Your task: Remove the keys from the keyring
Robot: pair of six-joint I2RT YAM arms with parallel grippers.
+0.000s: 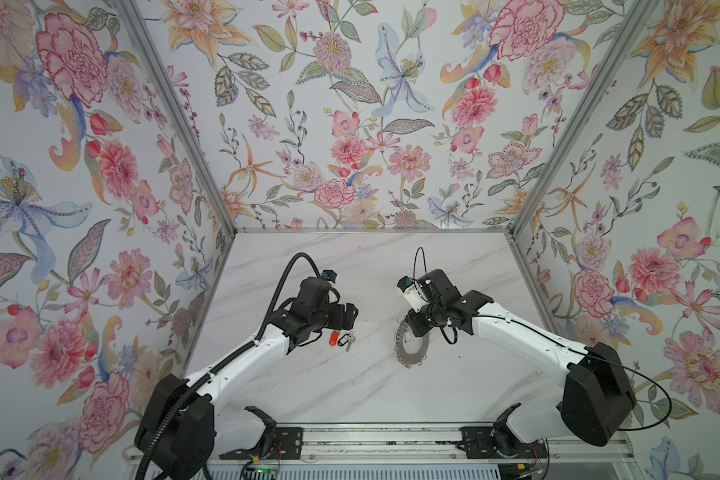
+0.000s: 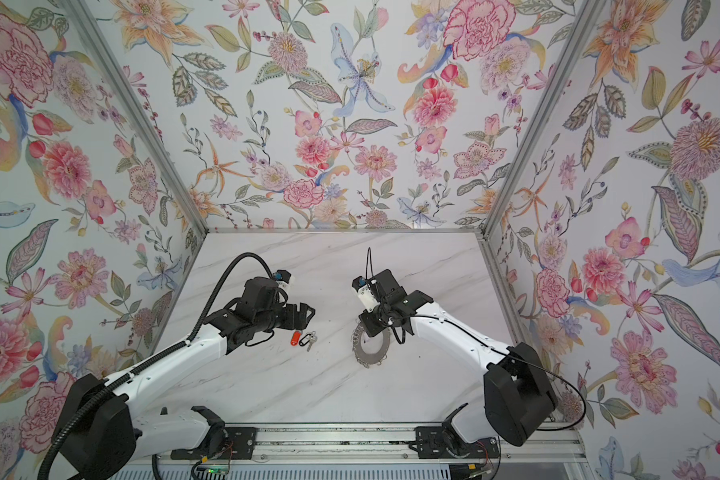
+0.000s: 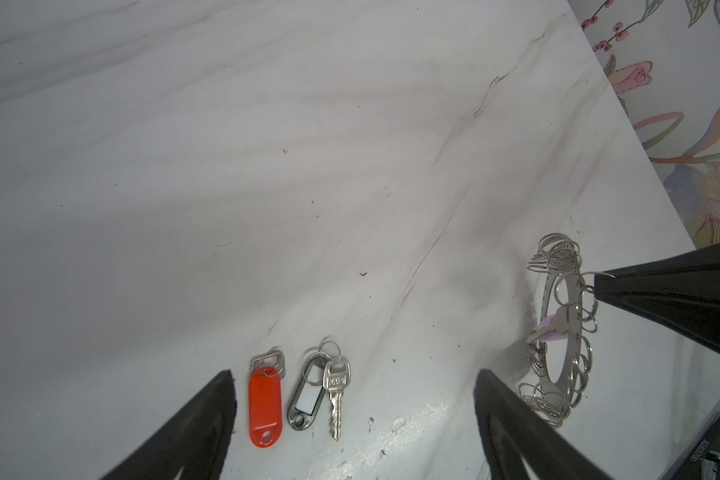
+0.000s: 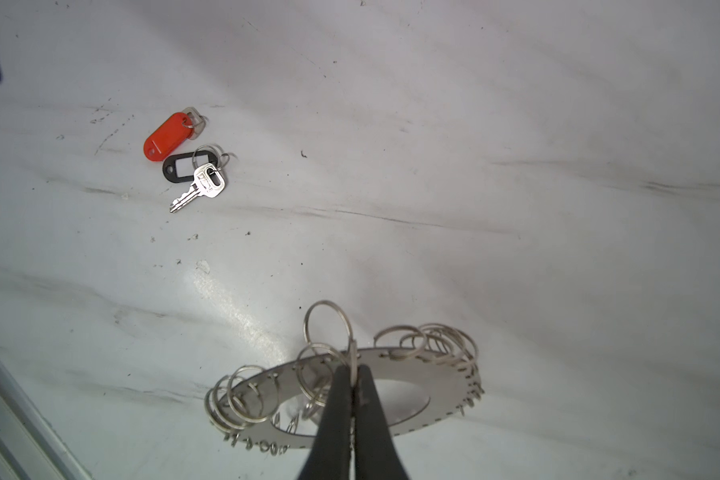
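An orange-red fob (image 3: 265, 409) and a black-rimmed tag (image 3: 306, 395) with a small silver key (image 3: 336, 395) lie side by side on the marble table, apart from the keyring. My left gripper (image 3: 354, 374) hovers over them, open, with nothing between its fingers. In both top views the fob (image 1: 331, 337) lies just in front of that gripper (image 1: 348, 313). The keyring (image 4: 433, 374), a flat silver ring edged with wire loops, is tilted up off the table. My right gripper (image 4: 352, 370) is shut on one of its loops. A pale tag (image 3: 551, 326) still hangs from the keyring (image 3: 574, 332).
Floral walls (image 1: 100, 208) close in the table on the left, back and right. A metal rail (image 1: 371, 440) carrying both arm bases runs along the front edge. Bare marble (image 1: 371, 270) stretches behind the grippers.
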